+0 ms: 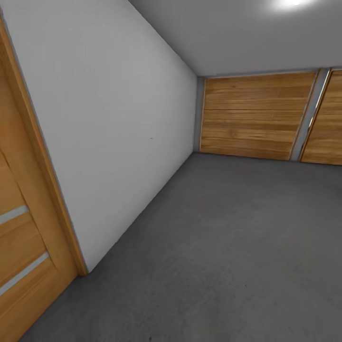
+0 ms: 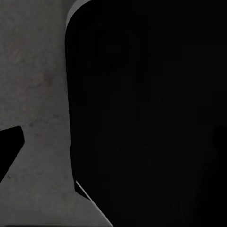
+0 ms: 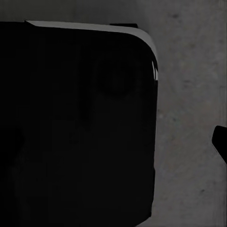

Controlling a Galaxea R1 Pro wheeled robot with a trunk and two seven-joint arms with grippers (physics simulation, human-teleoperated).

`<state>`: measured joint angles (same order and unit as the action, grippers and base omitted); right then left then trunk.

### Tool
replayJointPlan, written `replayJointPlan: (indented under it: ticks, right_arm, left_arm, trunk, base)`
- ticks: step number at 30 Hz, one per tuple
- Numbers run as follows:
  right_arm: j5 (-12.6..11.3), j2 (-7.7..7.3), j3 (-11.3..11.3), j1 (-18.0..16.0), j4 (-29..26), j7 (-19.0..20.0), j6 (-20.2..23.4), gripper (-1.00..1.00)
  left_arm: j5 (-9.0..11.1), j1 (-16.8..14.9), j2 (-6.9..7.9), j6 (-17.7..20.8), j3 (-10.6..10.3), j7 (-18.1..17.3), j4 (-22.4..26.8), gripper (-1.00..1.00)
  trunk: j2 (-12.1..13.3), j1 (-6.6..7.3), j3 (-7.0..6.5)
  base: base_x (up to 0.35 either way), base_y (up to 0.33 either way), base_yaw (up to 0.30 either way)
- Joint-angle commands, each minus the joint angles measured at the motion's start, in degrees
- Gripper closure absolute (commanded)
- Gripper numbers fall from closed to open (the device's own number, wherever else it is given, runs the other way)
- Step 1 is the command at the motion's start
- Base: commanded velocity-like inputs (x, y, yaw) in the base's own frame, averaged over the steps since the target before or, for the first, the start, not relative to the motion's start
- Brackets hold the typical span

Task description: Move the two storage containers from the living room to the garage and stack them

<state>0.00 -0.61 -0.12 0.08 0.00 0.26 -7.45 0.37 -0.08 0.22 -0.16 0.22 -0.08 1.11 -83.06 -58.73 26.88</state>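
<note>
Bare garage is seen ahead: dark grey mottled concrete floor (image 1: pixel 228 247), wide wooden plank doors (image 1: pixel 256 116). Red-orange bins aren't spotted anywhere. Tool openness can't be told. The orange door frame (image 1: pixel 45 166) alongside could get clipped if turned tight.

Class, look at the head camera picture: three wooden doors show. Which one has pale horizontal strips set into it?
The near door at the left edge, beside the white wall. The two far plank doors are plain boards without strips.
</note>
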Motion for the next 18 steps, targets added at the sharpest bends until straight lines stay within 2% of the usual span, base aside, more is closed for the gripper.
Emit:
replayJointPlan:
  ticks: [1, 18]
  right_arm:
    - [-0.1, -0.04, -0.06, 0.01, 0.02, 0.02, -0.23, -1.0]
    - [-0.35, -0.25, -0.13, 0.01, 0.09, -0.05, -0.29, -1.0]
  left_arm:
    - [-0.04, -0.01, -0.11, -0.02, -0.01, -0.01, 0.04, -1.0]
    - [0.3, -0.01, -0.37, -0.12, 0.18, -0.01, 0.05, -1.0]
  trunk:
    - [-0.02, 0.0, 0.03]
    - [-0.02, 0.0, -0.37]
  base:
    - [0.0, 0.0, 0.299]
    - [0.0, 0.0, 0.296]
